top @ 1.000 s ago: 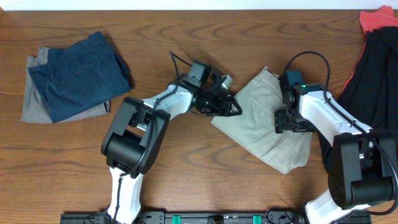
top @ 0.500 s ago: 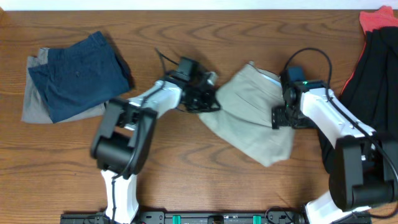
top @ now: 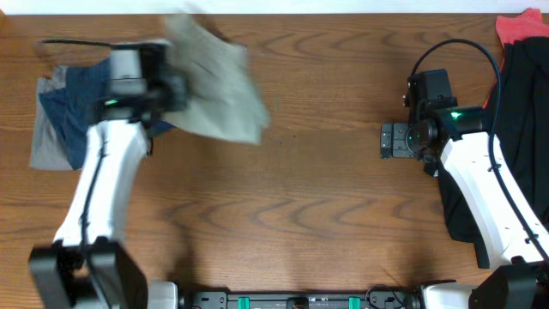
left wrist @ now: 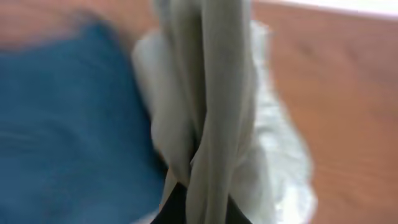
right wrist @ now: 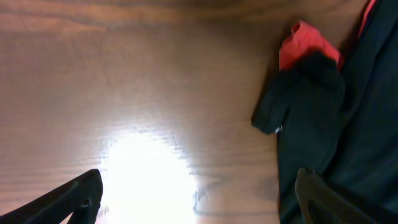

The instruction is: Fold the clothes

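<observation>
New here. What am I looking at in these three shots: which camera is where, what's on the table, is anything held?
Two robot arms sit at a wooden table, each ending in a two-finger pincer. The wide picture looks straight down from above. The other two come from a camera on each wrist. The left pincer is shut on the khaki shorts, held up partly over the navy shorts, which lie on a grey piece. Motion blurs that side. The left wrist view shows the khaki cloth hanging close up. The right pincer is open and empty over bare wood, near a black-and-red garment at the table's right edge.
</observation>
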You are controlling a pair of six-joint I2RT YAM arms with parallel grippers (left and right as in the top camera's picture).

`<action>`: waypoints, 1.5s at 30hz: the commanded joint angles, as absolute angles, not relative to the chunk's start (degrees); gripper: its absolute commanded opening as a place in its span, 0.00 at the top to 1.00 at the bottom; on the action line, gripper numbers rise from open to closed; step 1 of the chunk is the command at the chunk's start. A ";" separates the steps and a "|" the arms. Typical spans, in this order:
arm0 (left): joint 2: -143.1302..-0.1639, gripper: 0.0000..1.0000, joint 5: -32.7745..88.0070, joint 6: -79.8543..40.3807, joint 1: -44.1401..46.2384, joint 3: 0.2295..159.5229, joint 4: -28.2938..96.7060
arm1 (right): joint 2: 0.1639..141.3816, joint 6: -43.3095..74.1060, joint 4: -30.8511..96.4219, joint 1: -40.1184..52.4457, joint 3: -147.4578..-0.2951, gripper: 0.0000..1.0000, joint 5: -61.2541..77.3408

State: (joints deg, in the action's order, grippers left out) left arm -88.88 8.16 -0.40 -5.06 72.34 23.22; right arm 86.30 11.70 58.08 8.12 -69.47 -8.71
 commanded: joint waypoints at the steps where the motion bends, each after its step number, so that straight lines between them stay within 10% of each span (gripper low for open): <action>1: -86.78 0.94 3.40 3.01 -10.74 72.25 19.79 | 85.93 11.51 58.78 7.14 -69.87 0.03 -8.51; 32: -97.76 0.94 7.94 -0.03 -39.05 72.25 16.19 | 85.93 11.51 61.78 7.14 -69.87 0.05 -8.54; 45: -98.80 0.43 7.14 -0.32 -39.53 72.25 15.49 | 85.93 11.49 61.76 7.14 -69.87 0.04 -8.56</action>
State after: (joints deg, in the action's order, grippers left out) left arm -98.26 8.38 -0.01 -39.03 72.34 15.86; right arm 86.30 11.70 61.71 8.12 -69.47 -8.56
